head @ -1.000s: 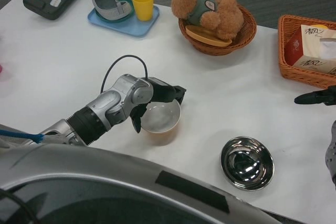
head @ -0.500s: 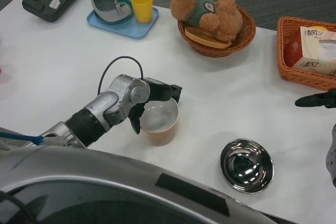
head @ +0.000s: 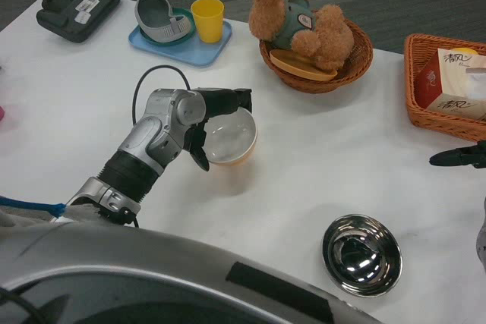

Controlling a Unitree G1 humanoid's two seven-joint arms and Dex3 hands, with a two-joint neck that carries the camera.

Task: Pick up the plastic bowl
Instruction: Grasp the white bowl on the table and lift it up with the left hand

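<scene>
Spanning view: white table (head: 319,165). Left hand (head: 215,119) grasps plastic bowl (head: 229,139) by rim, bowl tilted, at table's middle-left. Steel bowl (head: 361,254) sits near front right, well apart. Right hand (head: 459,158) at right edge; grip cannot tell.

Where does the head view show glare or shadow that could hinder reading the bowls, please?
Head view: bright reflections on the steel bowl; a soft shadow on the table under the plastic bowl, held tilted by the left hand; the picture is sharp overall.
</scene>
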